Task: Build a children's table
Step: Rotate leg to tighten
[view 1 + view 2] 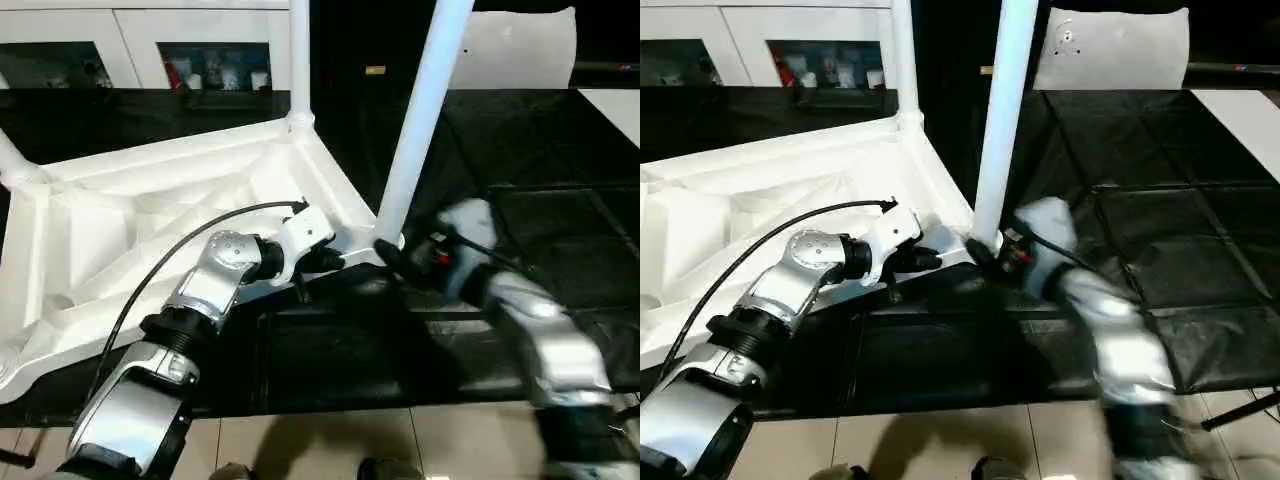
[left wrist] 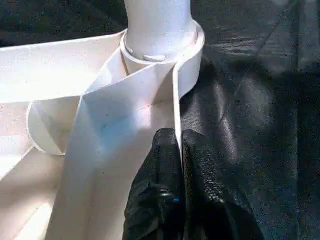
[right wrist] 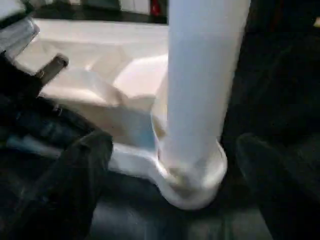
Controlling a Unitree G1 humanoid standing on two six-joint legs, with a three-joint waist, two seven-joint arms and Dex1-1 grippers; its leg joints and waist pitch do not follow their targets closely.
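White plastic tabletop (image 1: 150,215) lies upside down at frame left. Left tool (image 2: 177,150) pinches its thin rim. Right tool (image 3: 170,165), spread wide, flanks a leg (image 1: 420,110) seated at centre. Looks light, stiff, slippery; grip legs low.

The right gripper (image 1: 392,256) and its forearm are smeared by motion beside the near corner socket (image 3: 192,175) of the tabletop (image 1: 150,215), so the head views leave its fingers unreadable, and in the right wrist view they are only dark blurs on either side of that socket. The leg (image 1: 420,115) standing in that socket and the leg (image 1: 299,55) at the far corner both run out past the top edge, their ends unseen. The tabletop's left side is cut off by the picture edge, and the left gripper (image 2: 175,150) covers part of its rim near the same socket.
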